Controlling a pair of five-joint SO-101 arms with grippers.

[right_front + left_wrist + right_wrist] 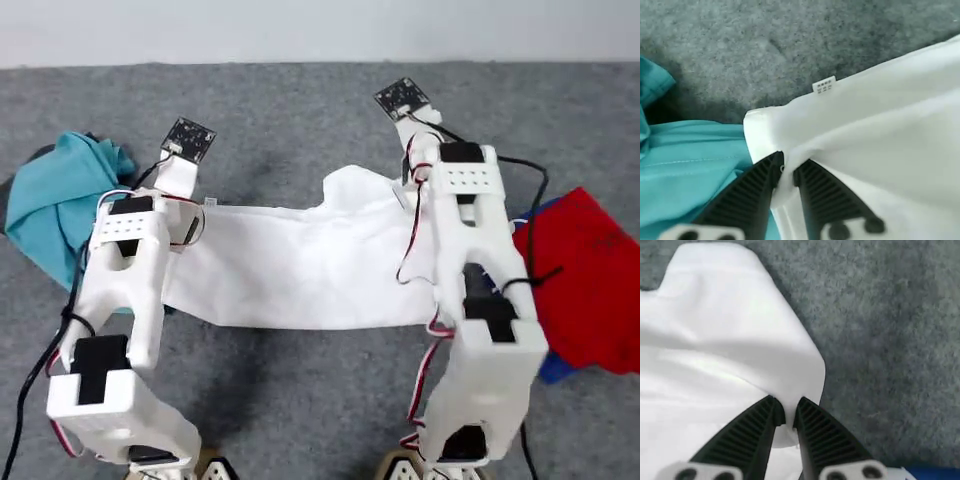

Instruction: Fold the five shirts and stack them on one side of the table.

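A white shirt lies spread across the middle of the grey carpet, stretched between the two arms. My left gripper is shut on the white shirt near its corner, by a small sewn-in label. On the opposite end of the white shirt, my right gripper is shut, pinching a fold of the cloth. In the high view the left arm stands at the shirt's left end and the right arm at its right end.
A teal shirt is heaped at the left edge, and it lies right beside the left gripper. A red shirt lies at the right edge over a blue one. Grey carpet is bare beyond the shirt.
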